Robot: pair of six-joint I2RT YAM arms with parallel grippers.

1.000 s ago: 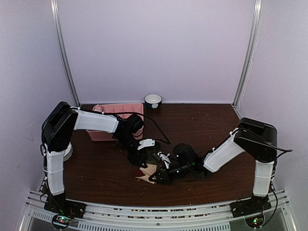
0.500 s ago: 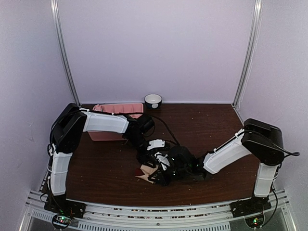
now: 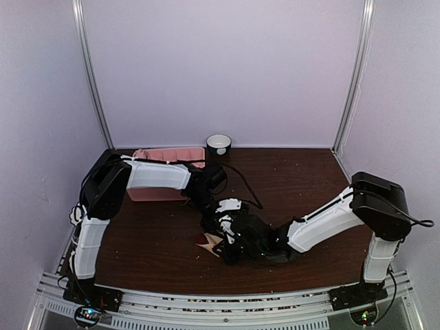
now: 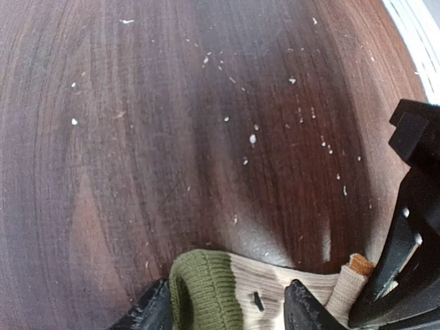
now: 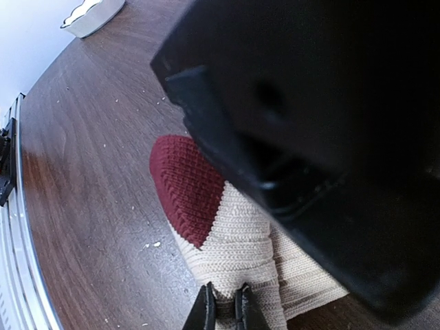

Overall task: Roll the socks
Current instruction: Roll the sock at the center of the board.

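Note:
One sock [image 3: 208,240] lies on the dark table in front of the arms, mostly hidden from above by both grippers. It is cream with a maroon toe [image 5: 185,185] and a green cuff [image 4: 206,295]. My left gripper [image 4: 227,313] stands open low over it. One finger sits at the cuff end, the other over the cream middle. My right gripper [image 5: 225,302] is shut, pinching a fold of the sock's cream fabric [image 5: 240,254]. From above, the left gripper [image 3: 218,227] and right gripper [image 3: 223,251] nearly touch. No second sock is in view.
A pink divided tray [image 3: 168,155] stands at the back left, behind the left forearm. A small white bowl [image 3: 218,143] sits by the back wall. The metal rail [image 4: 419,27] runs along the near edge. White crumbs speckle the table.
The left forearm has swung right and its gripper has moved level over the sock. The right gripper has stayed in place. Less of the sock shows from above.

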